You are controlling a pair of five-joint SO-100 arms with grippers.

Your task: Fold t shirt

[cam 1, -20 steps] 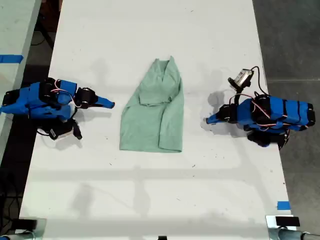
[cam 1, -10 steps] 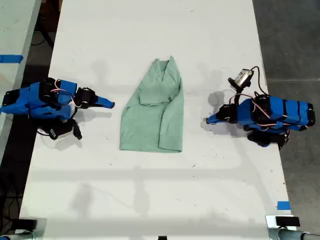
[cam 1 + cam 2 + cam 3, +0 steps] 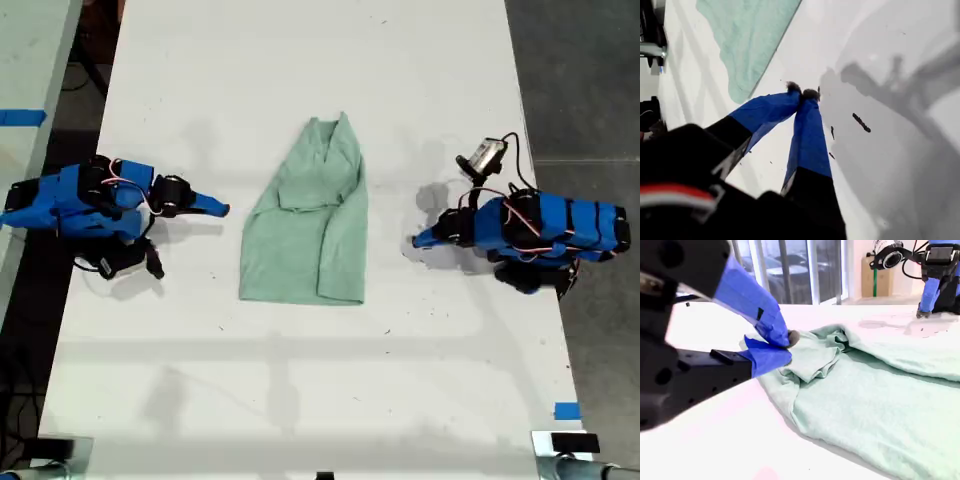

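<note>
The shirt [image 3: 305, 225] lies mid-table [image 3: 300, 400], sides folded. My first gripper [image 3: 418, 241], at 3 o'clock, and second gripper [image 3: 224, 210], at 9, are closed, empty. Next, I think: fold hem to neck w/ both.

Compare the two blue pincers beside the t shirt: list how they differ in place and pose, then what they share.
Side: my first pincer lies off the exterior view's right of the t shirt, and my second pincer off its left.
Gap: my second pincer sits nearer the cloth's edge than my first.
Shared: both are blue, shut, empty, pointing at the t shirt and clear of it.
</note>
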